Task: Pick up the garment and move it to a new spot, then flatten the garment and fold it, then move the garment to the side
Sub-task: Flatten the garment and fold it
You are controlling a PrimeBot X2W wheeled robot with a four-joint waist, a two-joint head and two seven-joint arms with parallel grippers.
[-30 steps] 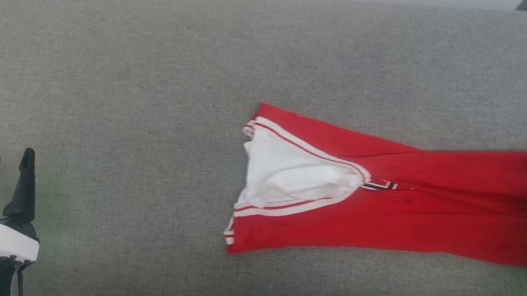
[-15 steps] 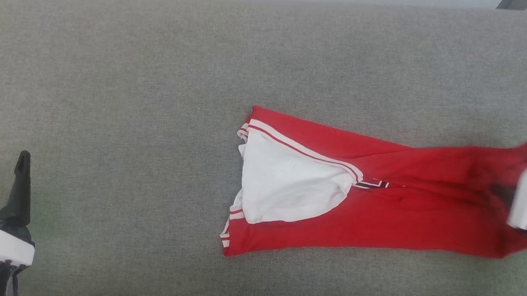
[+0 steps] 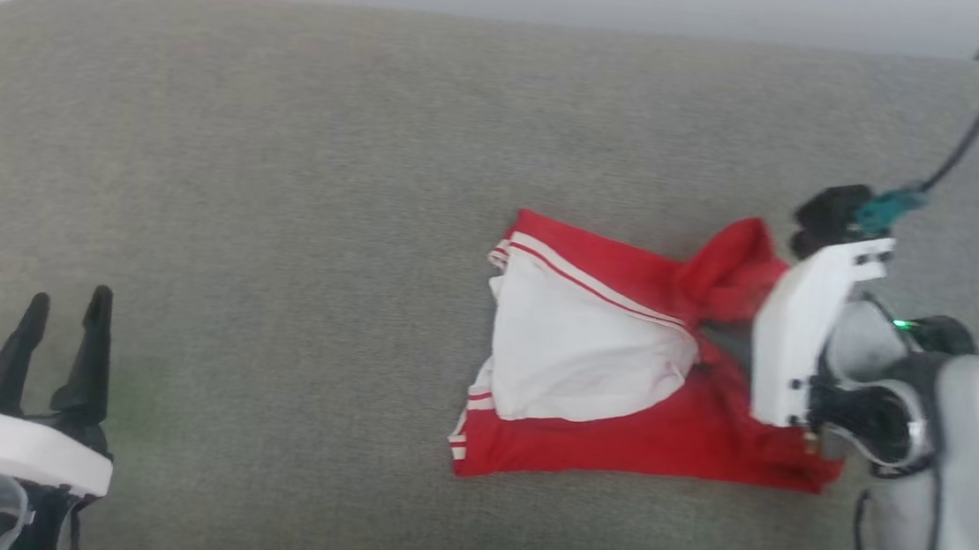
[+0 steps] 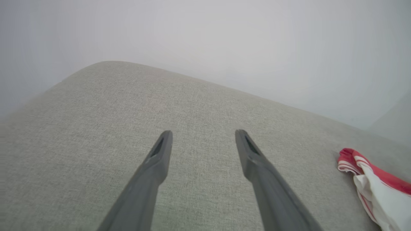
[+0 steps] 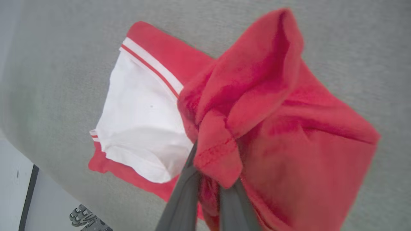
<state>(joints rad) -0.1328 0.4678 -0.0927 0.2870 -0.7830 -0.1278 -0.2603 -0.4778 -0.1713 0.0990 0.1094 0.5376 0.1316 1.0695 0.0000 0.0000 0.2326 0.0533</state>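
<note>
Right wrist view: your right gripper (image 5: 210, 189) pinches garment (image 5: 289, 128) hem; lay it toward nine o'clock. Left gripper (image 3: 68, 309) wide.

Red-and-white garment (image 3: 623, 366), one end lifted

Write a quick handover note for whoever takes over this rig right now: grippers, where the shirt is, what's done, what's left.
Left gripper: open, empty, over the bare grey cushion, well apart from the garment.
Right gripper: shut on the garment's red end, which is lifted and bunched above the rest.
Garment: the white-sleeve end lies flat on the cushion, right of centre in the head view.
Done: it looks flattened and narrowed; the cross fold is started but not yet laid down.
Left: lay the held end over, release, then move the garment to the side.
</note>
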